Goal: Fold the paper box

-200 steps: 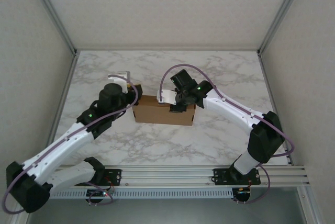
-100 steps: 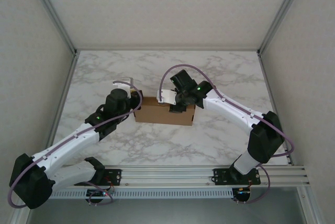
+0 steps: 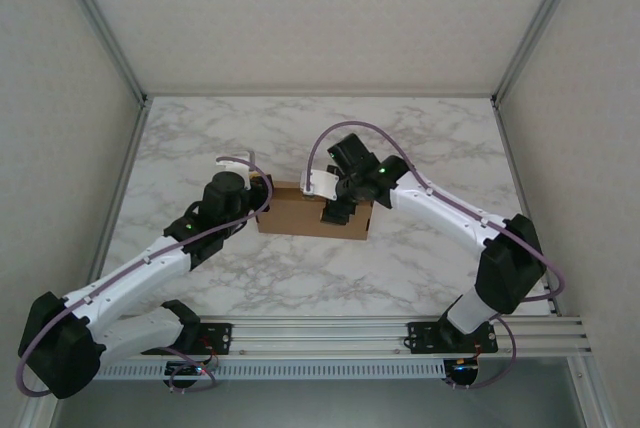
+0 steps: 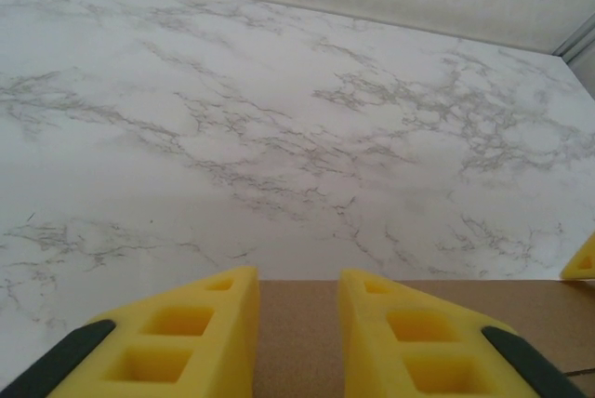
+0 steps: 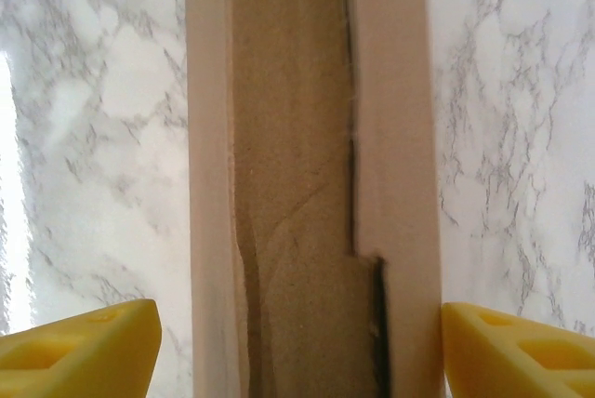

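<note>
Now matte brown paper box (image 3: 300,216) sits inside wide right gripper (image 5: 297,347); left gripper (image 4: 297,324) narrow.

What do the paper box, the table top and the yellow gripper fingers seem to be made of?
Paper box: plain brown cardboard, matte, with fibrous cut edges.
Table top: marble-look surface, white with grey veins, perhaps laminate.
Left gripper fingers: yellow moulded plastic, probably, with hollow cells.

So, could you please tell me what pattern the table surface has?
The table is white marble-patterned with grey veins; the left wrist view shows it best.
</note>
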`<act>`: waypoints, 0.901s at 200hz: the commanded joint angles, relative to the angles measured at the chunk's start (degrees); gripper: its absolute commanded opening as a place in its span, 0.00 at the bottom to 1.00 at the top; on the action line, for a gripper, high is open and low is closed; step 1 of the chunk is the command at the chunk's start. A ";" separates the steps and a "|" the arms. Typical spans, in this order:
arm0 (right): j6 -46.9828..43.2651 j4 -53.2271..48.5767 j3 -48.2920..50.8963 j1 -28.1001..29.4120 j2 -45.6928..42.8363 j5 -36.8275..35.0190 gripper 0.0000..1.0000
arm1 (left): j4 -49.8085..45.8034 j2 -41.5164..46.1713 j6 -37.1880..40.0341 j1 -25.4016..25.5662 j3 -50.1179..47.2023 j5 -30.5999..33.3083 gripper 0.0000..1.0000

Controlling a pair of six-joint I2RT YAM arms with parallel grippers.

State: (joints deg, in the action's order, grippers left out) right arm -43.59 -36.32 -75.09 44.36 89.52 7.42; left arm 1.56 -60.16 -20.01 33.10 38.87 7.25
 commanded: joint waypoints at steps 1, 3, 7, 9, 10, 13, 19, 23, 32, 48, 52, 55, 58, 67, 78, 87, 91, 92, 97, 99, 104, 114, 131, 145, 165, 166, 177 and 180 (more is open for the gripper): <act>4.69 1.98 -0.87 -1.29 -3.76 6.02 0.80 | -3.03 -1.12 -1.00 -0.52 -0.64 -0.39 0.29; 4.99 2.13 -0.92 -1.29 -4.09 6.49 0.80 | -3.01 -1.10 -0.93 -0.50 -0.64 -0.39 0.29; 5.78 2.47 -0.96 -1.30 -4.59 7.41 0.80 | -3.00 -1.14 -0.91 -0.50 -0.60 -0.39 0.29; 6.10 2.70 -1.07 -1.27 -4.89 7.82 0.80 | -3.06 -1.07 -0.91 -0.49 -0.63 -0.39 0.29; 6.30 2.81 -1.09 -1.28 -5.02 8.02 0.80 | -3.06 -1.04 -0.91 -0.49 -0.63 -0.39 0.29; 6.96 3.08 -1.11 -1.28 -5.38 8.78 0.80 | -3.12 -0.98 -0.84 -0.49 -0.64 -0.31 0.29; 8.28 3.98 -1.13 -1.29 -6.37 9.98 0.80 | -3.20 -0.85 -0.78 -0.50 -0.64 -0.32 0.29; 9.26 4.97 -1.12 -2.77 -7.06 10.56 0.80 | -3.15 -0.77 -0.73 -0.50 -0.71 -0.31 0.29; 11.96 7.37 -0.89 -3.03 -8.80 11.23 0.80 | -3.35 -0.57 -0.73 -0.49 -0.72 -0.40 0.29; 20.34 14.96 0.83 -3.05 -12.49 7.70 0.77 | -3.59 -0.08 -0.80 -0.49 -0.81 -0.48 0.28; 23.30 16.46 1.23 -3.06 -13.37 6.06 0.75 | -3.58 0.10 -0.82 -0.49 -0.82 -0.56 0.29; 25.03 17.11 1.24 -3.05 -13.95 4.78 0.74 | -3.58 0.24 -0.82 -0.49 -0.88 -0.60 0.28; 26.36 17.50 1.12 -3.07 -14.50 3.35 0.71 | -3.63 0.36 -0.90 -0.49 -0.97 -0.65 0.28; 30.56 16.95 0.33 -3.05 -15.61 -1.59 0.63 | -3.67 0.67 -0.90 -0.50 -1.10 -0.65 0.28; 35.34 14.75 -1.19 -3.05 -16.75 -8.10 0.48 | -3.80 0.92 -0.91 -0.49 -1.25 -0.65 0.28; 39.61 10.48 -2.98 -3.09 -17.25 -13.60 0.45 | -3.84 1.01 -0.89 -0.50 -1.43 -0.69 0.28; 41.28 8.16 -4.05 -3.14 -17.37 -16.08 0.44 | -3.91 1.04 -0.91 -0.49 -1.43 -0.74 0.29; 41.69 7.82 -4.29 -3.14 -17.41 -16.63 0.43 | -3.88 1.07 -0.91 -0.49 -1.43 -0.74 0.28; 43.14 4.19 -5.58 -3.23 -17.46 -18.95 0.41 | -3.82 1.14 -0.83 -0.49 -1.52 -0.74 0.28; 43.37 2.88 -6.16 -3.23 -17.47 -19.90 0.40 | -3.80 1.18 -0.82 -0.52 -1.52 -0.74 0.29; 44.56 0.15 -7.13 -3.29 -17.64 -21.28 0.34 | -3.77 1.19 -0.82 -0.51 -1.58 -0.74 0.28; 51.20 -0.87 -6.17 -3.58 -19.15 -27.40 0.18 | -3.77 1.27 -0.76 -0.47 -1.69 -0.89 0.28; 61.75 -1.20 -0.71 -7.32 -24.55 -25.11 0.00 | -3.59 1.49 -0.58 -0.41 -1.78 -1.09 0.28; 67.26 -1.91 2.22 -11.87 -27.52 -16.42 0.02 | -3.58 1.62 -0.47 -0.41 -1.95 -1.26 0.28; 72.53 -5.04 3.83 -14.96 -28.70 -10.85 0.51 | -3.44 1.71 -0.29 -0.45 -2.18 -1.37 0.28; 72.57 -5.15 3.91 -15.07 -28.65 -10.37 0.53 | -3.42 1.67 -0.29 -0.43 -2.20 -1.37 0.28; 73.81 -6.12 4.73 -15.34 -28.08 -7.80 0.71 | -3.41 1.71 -0.29 -0.41 -2.31 -1.51 0.28; 74.31 -6.73 4.96 -15.31 -27.76 -7.26 0.72 | -3.41 1.66 -0.29 -0.41 -2.31 -1.53 0.28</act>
State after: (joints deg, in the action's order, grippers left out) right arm 21.10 -38.30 -72.03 29.65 60.86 -7.57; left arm 1.10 -58.83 -19.99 33.10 38.11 6.66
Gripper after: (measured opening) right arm 0.502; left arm 0.282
